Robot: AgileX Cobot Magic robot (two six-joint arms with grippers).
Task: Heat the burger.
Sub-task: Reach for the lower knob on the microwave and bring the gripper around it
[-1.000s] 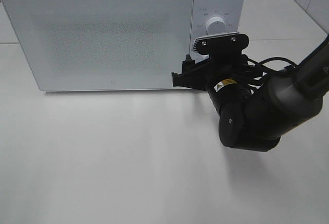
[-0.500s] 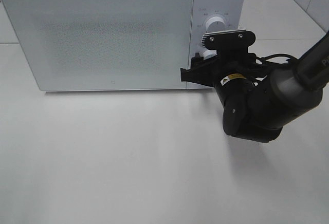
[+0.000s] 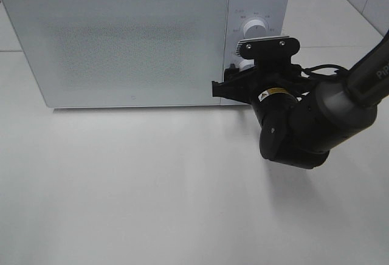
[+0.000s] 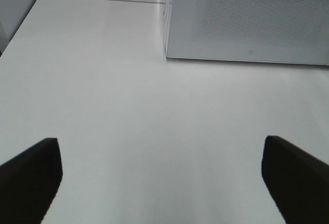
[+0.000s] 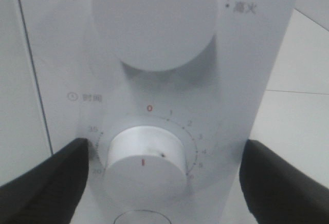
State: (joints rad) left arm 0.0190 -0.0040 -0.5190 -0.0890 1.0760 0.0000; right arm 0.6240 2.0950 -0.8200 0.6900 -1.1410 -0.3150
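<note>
As the right gripper (image 5: 163, 179) stands: jaws wide apart, flanking the timer knob (image 5: 144, 163), holding nothing.
Timer knob: smooth white plastic disc with a red mark, inside a numbered ring.
Power knob (image 5: 154, 18): larger, plain white, round.
Microwave door (image 3: 127, 46): shut, flat, speckled grey; upper left of the high view.
Left gripper (image 4: 164, 180): spread open over the bare matte white table (image 4: 128, 106).
Burger: unseen; probably inside the microwave.
Progress: loading looks done; the timer turn remains.

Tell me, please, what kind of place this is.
Probably a robot test bench set up like a kitchen: a white microwave stands on a plain white table, and the right gripper sits open at its timer knob.
</note>
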